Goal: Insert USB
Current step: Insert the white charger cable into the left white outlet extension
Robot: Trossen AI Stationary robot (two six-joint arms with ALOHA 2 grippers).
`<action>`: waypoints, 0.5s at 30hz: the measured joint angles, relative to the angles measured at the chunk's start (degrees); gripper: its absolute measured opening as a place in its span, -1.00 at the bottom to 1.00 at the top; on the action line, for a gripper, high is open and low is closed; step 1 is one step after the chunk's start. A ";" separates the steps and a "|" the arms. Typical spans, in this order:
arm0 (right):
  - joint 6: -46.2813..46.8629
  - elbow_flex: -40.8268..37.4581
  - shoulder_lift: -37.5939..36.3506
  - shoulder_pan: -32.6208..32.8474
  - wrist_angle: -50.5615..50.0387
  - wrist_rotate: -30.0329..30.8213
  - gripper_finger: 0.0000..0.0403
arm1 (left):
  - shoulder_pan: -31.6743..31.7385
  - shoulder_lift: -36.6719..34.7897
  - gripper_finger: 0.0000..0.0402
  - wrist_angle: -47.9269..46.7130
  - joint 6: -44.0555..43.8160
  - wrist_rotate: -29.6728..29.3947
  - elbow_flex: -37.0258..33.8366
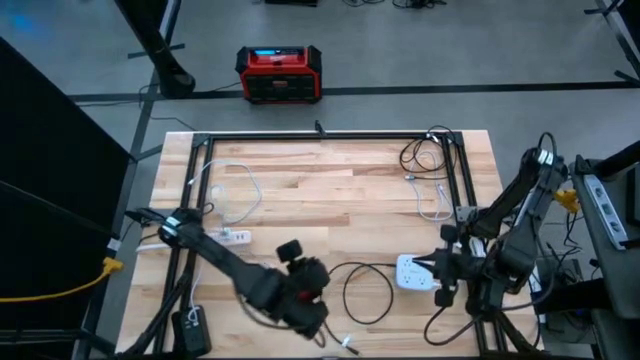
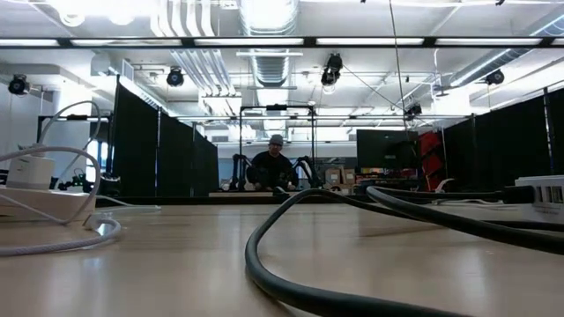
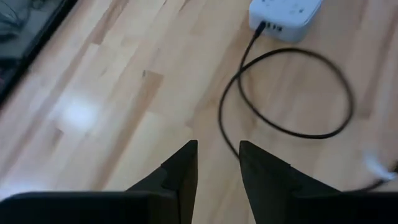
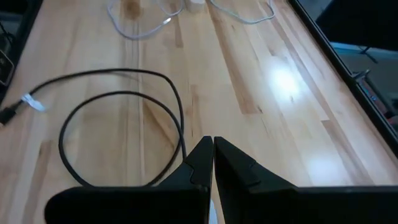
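A white power hub (image 1: 410,272) lies flat on the wooden table at the near right. It also shows in the left wrist view (image 3: 286,15). A black cable (image 1: 365,290) runs from the hub's side and lies in a loop on the table. The cable's free plug end (image 4: 9,115), with a white tag, lies near the front edge. My left gripper (image 3: 217,162) is open and empty above the table, left of the loop, pointing toward the hub. My right gripper (image 4: 212,146) is shut high above the hub, and its own body hides the hub in the right wrist view. My right gripper stands with its shut fingers in the air, high above the hub. It does not touch the hub. My left gripper touches nothing.
A white charger (image 1: 235,237) with a looped white cable (image 1: 235,190) lies at the left. Another white cable (image 1: 432,200) and a black cable coil (image 1: 420,155) lie at the far right. A black metal frame (image 1: 320,136) borders the table. A person sits far behind the table (image 2: 275,167).
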 joint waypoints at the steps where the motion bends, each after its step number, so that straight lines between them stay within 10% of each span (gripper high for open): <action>1: 0.06 0.00 0.74 0.00 0.03 0.00 -1.00 | -0.40 -0.22 -0.48 0.00 -1.54 -0.02 0.00; 15: -14.32 6.09 6.11 0.00 2.32 -2.67 -1.00 | -5.70 -0.41 -0.48 -1.08 -22.10 -6.97 -4.58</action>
